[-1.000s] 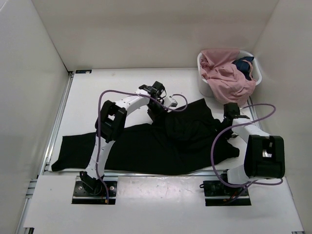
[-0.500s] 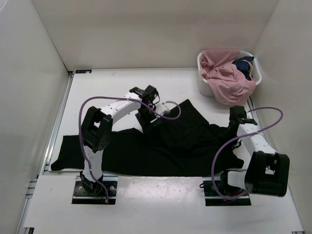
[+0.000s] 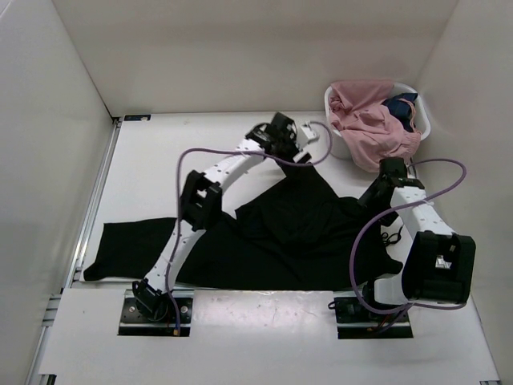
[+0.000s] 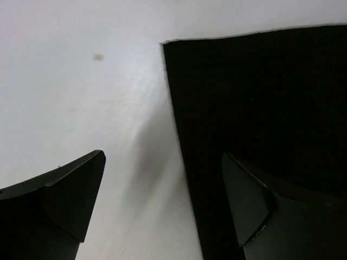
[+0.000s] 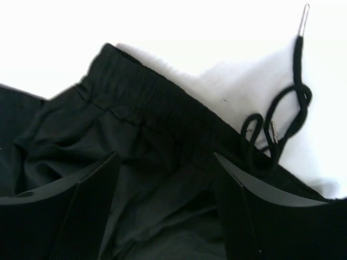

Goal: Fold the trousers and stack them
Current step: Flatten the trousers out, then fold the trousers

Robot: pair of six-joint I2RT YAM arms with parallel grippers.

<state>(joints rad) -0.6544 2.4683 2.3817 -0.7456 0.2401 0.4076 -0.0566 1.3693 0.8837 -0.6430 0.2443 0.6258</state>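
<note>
The big black cloth trousers [image 3: 280, 233] look soft and mostly matte, with a slight sheen on the folds. Right under the right pincer [image 5: 166, 154], the gathered elastic waistband [image 5: 135, 86] is puckered and ribbed, rougher than the rest. Just off that pincer's right side there's a thin black drawstring cord [image 5: 295, 103] with a slim shiny metal tip [image 5: 303, 21]. The fingers [image 4: 59, 195] of the left pincer [image 4: 162, 157] look like smooth, matte black hard plastic. The smooth white tabletop [image 4: 81, 81] below them has a faint satin gloss, and one tiny speck.
</note>
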